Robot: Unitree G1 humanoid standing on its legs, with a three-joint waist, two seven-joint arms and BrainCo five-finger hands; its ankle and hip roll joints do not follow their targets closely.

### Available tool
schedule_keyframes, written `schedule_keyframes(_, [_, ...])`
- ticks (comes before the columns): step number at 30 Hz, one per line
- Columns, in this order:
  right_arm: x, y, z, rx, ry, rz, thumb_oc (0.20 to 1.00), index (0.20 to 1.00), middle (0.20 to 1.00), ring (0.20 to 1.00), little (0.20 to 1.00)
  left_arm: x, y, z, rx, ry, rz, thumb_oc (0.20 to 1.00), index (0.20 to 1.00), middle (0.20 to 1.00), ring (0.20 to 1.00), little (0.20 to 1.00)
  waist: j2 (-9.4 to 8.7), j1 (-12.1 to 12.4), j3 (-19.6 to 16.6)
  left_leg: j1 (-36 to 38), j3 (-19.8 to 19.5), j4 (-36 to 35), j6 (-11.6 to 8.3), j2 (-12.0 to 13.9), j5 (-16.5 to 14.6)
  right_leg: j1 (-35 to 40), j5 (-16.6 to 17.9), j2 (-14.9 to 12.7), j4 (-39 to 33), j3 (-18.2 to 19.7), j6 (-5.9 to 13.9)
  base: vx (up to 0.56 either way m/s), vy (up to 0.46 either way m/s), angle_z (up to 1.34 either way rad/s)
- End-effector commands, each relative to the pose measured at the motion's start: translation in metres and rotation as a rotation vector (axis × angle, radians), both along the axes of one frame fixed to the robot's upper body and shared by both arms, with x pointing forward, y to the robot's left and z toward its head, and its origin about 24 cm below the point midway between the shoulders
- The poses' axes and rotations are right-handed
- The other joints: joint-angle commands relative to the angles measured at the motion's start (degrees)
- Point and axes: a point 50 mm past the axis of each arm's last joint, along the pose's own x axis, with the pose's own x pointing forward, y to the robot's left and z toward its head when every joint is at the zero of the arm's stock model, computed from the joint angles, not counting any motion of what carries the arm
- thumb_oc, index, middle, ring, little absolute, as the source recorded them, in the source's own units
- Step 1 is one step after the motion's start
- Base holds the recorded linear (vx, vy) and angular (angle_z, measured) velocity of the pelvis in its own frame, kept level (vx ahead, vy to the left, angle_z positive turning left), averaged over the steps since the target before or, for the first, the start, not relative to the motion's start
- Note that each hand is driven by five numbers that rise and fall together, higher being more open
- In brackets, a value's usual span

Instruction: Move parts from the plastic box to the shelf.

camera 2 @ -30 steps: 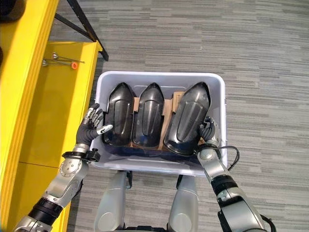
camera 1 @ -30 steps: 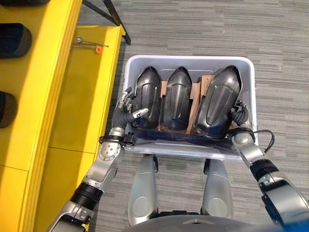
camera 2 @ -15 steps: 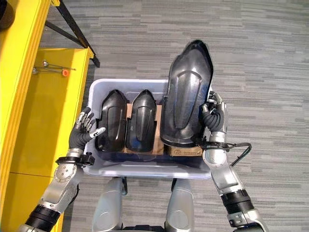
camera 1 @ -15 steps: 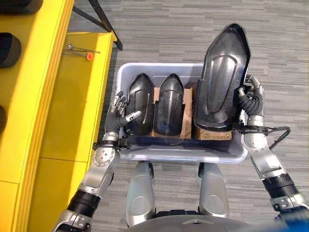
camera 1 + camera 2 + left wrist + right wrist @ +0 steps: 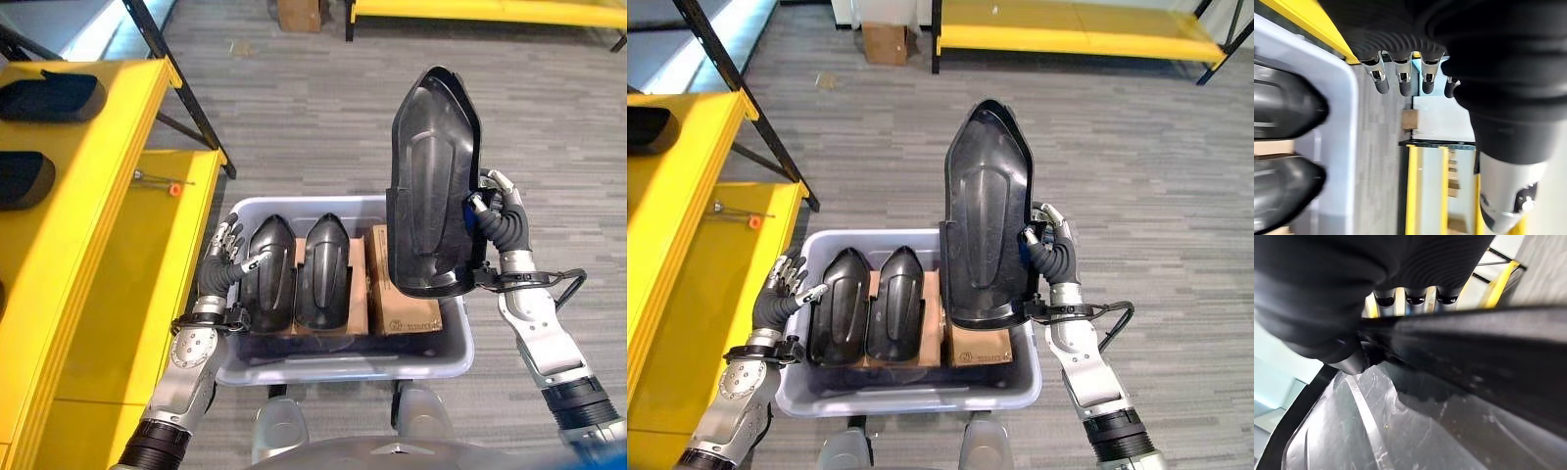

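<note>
Now right hand [image 5: 498, 223] grips black part [image 5: 431, 186] above plastic box [image 5: 446, 354]

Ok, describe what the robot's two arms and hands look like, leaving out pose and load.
Both arms are silver-grey metal with black bands at the joints. The left hand and the right hand each have a dark ribbed cover over the back and wrist, and silver fingers ending in dark tips. A round silver joint disc with small screws sits just below the left wrist cover.
</note>
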Motion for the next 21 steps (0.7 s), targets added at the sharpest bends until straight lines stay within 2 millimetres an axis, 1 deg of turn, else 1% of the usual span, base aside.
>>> schedule_keyframes(1, [-0.004,0.006,0.044,0.008,-0.224,0.072,0.2,0.2,0.2,0.2,0.2,0.0,0.003,0.023,0.058,-0.113,-0.036,1.0,1.0,1.0,1.0,1.0,-1.13,1.75,-1.78,-2.74,-1.3,3.16,0.03,4.12,1.35,0.12,-7.04,-0.47,7.3,0.36,-0.09,0.03,-0.08,0.0])
schedule_keyframes(2, [-0.004,0.006,0.044,0.008,-0.223,0.072,0.2,0.2,0.2,0.2,0.2,0.0,0.003,0.023,0.057,-0.112,-0.036,1.0,1.0,1.0,1.0,1.0,-1.04,1.65,-1.74,-2.69,-1.4,3.15,-0.05,4.25,1.34,0.14,-7.18,-0.35,7.48,0.28,-0.17,0.03,-0.115,0.03])
schedule_keyframes(3, [-0.001,0.009,0.047,0.011,-0.229,0.091,0.2,0.2,0.2,0.2,0.2,-0.001,0.003,0.024,0.054,-0.116,-0.034,1.0,1.0,1.0,1.0,1.0,-0.84,2.14,-2.16,-2.45,-1.78,3.12,-0.09,4.72,1.79,0.38,-8.0,0.22,8.21,0.05,-0.58,0.0,-0.095,0.02])
schedule_keyframes(7, [0.006,0.021,0.064,-0.007,-0.295,0.14,0.2,0.2,0.2,0.2,0.2,-0.008,0.005,0.018,0.019,-0.093,-0.008,1.0,1.0,1.0,1.0,1.0,0.09,3.86,-2.28,-2.2,-3.82,2.88,-1.16,7.86,5.76,0.86,-11.65,3.79,12.39,-2.01,-2.96,-0.06,-0.207,0.16])
schedule_keyframes(8, [0.011,0.029,0.078,-0.013,-0.35,0.162,0.2,0.2,0.2,0.2,0.2,-0.013,0.004,0.01,-0.018,-0.061,0.002,1.0,1.0,1.0,1.0,1.0,1.2,6.53,-1.25,-4.48,-7.33,1.21,-2.89,8.95,12.94,1.37,-13.21,5.94,13.11,-5.69,-4.84,-0.24,-0.286,0.46])
schedule_keyframes(9, [0.011,0.028,0.081,-0.04,-0.366,0.147,0.2,0.2,0.2,0.2,0.2,-0.012,0.003,0.01,-0.017,-0.065,0.003,1.0,1.0,1.0,1.0,1.0,1.12,6.98,-0.26,-6.24,-8.0,2.63,-2.74,8.05,14.19,1.72,-13.56,5.2,13.5,-7.15,-5.18,-0.39,-0.267,1.45])
schedule_keyframes(10, [0.011,0.023,0.081,-0.061,-0.367,0.129,0.2,0.2,0.2,0.2,0.2,-0.009,0.001,0.012,-0.02,-0.075,-0.004,1.0,1.0,1.0,1.0,1.0,0.13,6.8,1.54,-8.92,-6.31,9.39,-0.92,6.59,11.87,1.45,-12.79,3.19,13.73,-9.58,-5.91,-0.34,-0.097,2.22])
schedule_keyframes(11, [0.01,0.02,0.08,-0.073,-0.366,0.113,0.2,0.2,0.2,0.2,0.2,-0.008,0.0,0.012,-0.027,-0.081,-0.004,1.0,1.0,1.0,1.0,1.0,-0.35,6.47,1.9,-9.62,-4.41,13.85,0.1,6.39,8.89,0.98,-12.01,1.77,13.72,-11.33,-5.98,-0.32,-0.072,2.44])
schedule_keyframes(12, [0.008,0.016,0.077,-0.07,-0.352,0.098,0.2,0.2,0.2,0.2,0.2,-0.007,-0.001,0.012,-0.032,-0.083,-0.007,1.0,1.0,1.0,1.0,1.0,-0.56,5.88,1.94,-8.91,-2.13,15.59,0.33,7.26,6.99,1.03,-11.95,0.71,13.99,-12.76,-6.09,-0.16,-0.01,1.64])
schedule_keyframes(13, [0.006,0.012,0.073,-0.067,-0.335,0.082,0.2,0.2,0.2,0.2,0.2,-0.007,-0.002,0.012,-0.036,-0.081,-0.012,1.0,1.0,1.0,1.0,1.0,-0.58,5.34,1.77,-8.21,-0.84,15.7,0.52,7.91,5.52,1.32,-11.92,-0.05,14.11,-13.9,-5.95,-0.02,0.041,0.87])
schedule_keyframes(14, [0.004,0.007,0.069,-0.068,-0.32,0.059,0.2,0.2,0.2,0.2,0.2,-0.005,-0.004,0.013,-0.038,-0.089,-0.018,1.0,1.0,1.0,1.0,1.0,-0.7,4.37,1.3,-6.71,1.11,17.68,-0.16,9.9,3.9,1.54,-12.46,-1.09,14.87,-14.6,-5.43,0.01,0.101,0.9])
schedule_keyframes(15, [0.002,0.003,0.065,-0.068,-0.306,0.045,0.2,0.2,0.2,0.2,0.2,-0.004,-0.005,0.013,-0.038,-0.089,-0.024,1.0,1.0,1.0,1.0,1.0,-0.46,4.01,1.1,-5.66,1.66,18.72,-0.46,10.85,2.74,1.58,-12.59,-2.02,15.66,-15.57,-5.07,0.0,0.156,0.96])
schedule_keyframes(16, [0.001,0.0,0.061,-0.06,-0.288,0.034,0.2,0.2,0.2,0.2,0.2,-0.003,-0.006,0.015,-0.036,-0.096,-0.034,1.0,1.0,1.0,1.0,1.0,-0.33,3.73,0.94,-4.62,1.29,20.09,-0.64,11.2,2.03,1.31,-11.8,-3.18,16.15,-16.34,-4.82,-0.08,0.302,1.39])
schedule_keyframes(17, [-0.002,-0.005,0.056,-0.052,-0.268,0.007,0.2,0.2,0.2,0.2,0.2,-0.002,-0.008,0.015,-0.038,-0.096,-0.043,1.0,1.0,1.0,1.0,1.0,0.09,3.18,0.51,-2.78,1.46,16.57,-0.03,9.58,-1.05,0.81,-9.11,-5.73,16.7,-18.33,-3.6,0.02,0.345,1.18])
schedule_keyframes(18, [-0.005,-0.007,0.055,-0.051,-0.268,-0.004,0.2,0.2,0.2,0.2,0.2,-0.003,-0.009,0.012,-0.046,-0.08,-0.045,1.0,1.0,1.0,1.0,1.0,0.35,2.91,-0.13,-1.84,2.13,14.61,0.05,8.68,-4.81,1.55,-8.96,-7.22,17.09,-18.23,-1.91,0.02,0.396,1.21])
schedule_keyframes(19, [-0.007,-0.009,0.054,-0.053,-0.261,-0.013,0.2,0.2,0.2,0.2,0.2,-0.004,-0.008,0.011,-0.046,-0.078,-0.042,1.0,1.0,1.0,1.0,1.0,0.08,3.09,-0.37,-2.07,2.57,13.87,-0.17,8.32,-5.36,1.72,-7.86,-8.6,16.85,-18.94,-1.49,0.07,0.307,0.82])
schedule_keyframes(20, [-0.007,-0.01,0.05,-0.044,-0.246,-0.017,0.2,0.2,0.2,0.2,0.2,-0.005,-0.008,0.011,-0.044,-0.074,-0.048,1.0,1.0,1.0,1.0,1.0,-0.54,3.32,-0.36,-2.84,2.56,14.48,0.53,6.97,-5.83,1.91,-6.12,-10.05,16.32,-20.12,-1.4,0.0,0.313,0.95])
schedule_keyframes(21, [-0.006,-0.009,0.047,-0.03,-0.232,-0.018,0.2,0.2,0.2,0.2,0.2,-0.004,-0.008,0.012,-0.033,-0.077,-0.052,1.0,1.0,1.0,1.0,1.0,-0.98,3.88,-0.06,-3.67,2.06,16.55,0.67,4.97,-6.91,2.84,-4.4,-12.03,15.68,-20.76,-0.64,0.0,0.311,0.81])
